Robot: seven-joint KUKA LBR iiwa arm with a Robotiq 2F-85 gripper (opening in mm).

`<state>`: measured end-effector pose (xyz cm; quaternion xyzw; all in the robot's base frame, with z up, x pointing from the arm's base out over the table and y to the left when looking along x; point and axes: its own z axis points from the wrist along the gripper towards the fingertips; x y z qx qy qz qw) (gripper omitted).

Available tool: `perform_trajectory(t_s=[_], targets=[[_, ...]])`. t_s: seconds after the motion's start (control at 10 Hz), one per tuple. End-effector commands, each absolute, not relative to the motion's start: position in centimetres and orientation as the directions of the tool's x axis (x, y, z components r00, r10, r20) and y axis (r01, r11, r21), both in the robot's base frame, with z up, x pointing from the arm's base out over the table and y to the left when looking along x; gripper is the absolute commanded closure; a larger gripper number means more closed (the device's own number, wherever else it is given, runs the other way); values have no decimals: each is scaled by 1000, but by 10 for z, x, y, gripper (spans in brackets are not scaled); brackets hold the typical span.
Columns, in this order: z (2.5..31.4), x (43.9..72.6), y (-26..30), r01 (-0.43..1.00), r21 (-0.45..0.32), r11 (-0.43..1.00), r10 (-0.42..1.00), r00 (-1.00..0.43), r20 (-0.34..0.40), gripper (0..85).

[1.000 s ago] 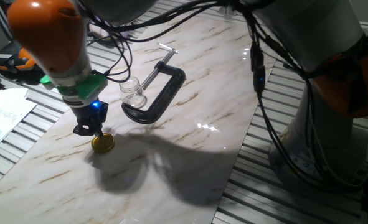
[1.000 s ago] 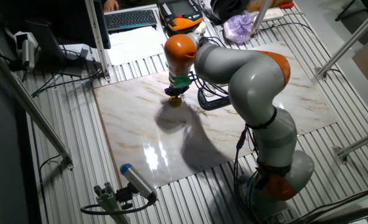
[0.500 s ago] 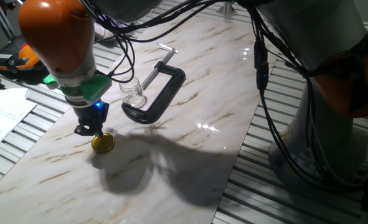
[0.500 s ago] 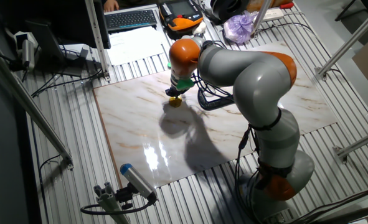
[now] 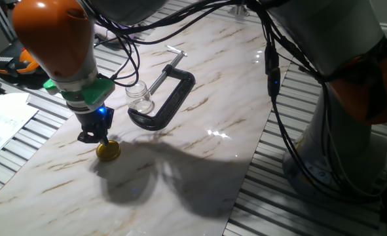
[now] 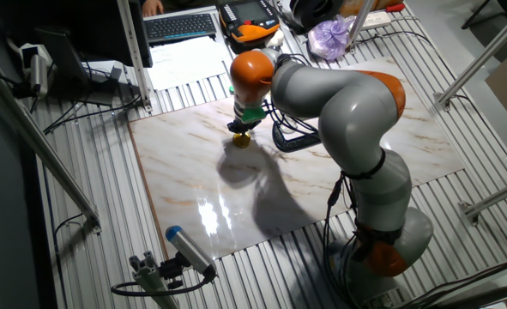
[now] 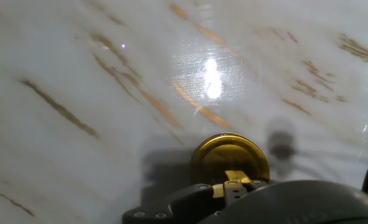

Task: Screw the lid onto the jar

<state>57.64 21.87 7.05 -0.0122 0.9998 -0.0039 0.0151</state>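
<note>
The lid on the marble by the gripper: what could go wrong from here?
The gripper sits at the edge of the lid, not over its centre, so a pinch may slip off the flat, shiny cap. The marble tabletop looks glossy, so the lid could slide. The jar stands close to the C-clamp, leaving little room for lowering and turning.

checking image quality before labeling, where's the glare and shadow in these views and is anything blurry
Hand view: bright glare patch on the marble table above the lid; the gripper body at the bottom edge is dark and soft. One fixed view: the arm throws a broad shadow right of the lid; the jar reads sharp. Other fixed view: glare near the table's front edge.
</note>
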Motion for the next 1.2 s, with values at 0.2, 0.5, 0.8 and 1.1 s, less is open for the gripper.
perform_trajectory(t_s=[0.2, 0.5, 0.8, 1.1], targets=[[69, 578, 217, 6, -20, 1000, 6, -1000, -28, 850], [69, 581, 215, 15, -6, 1000, 15, -999, -40, 850], [68, 582, 215, 25, 5, 1000, 25, -998, -57, 850], [67, 581, 215, 23, -1, 1000, 22, -998, -54, 680]])
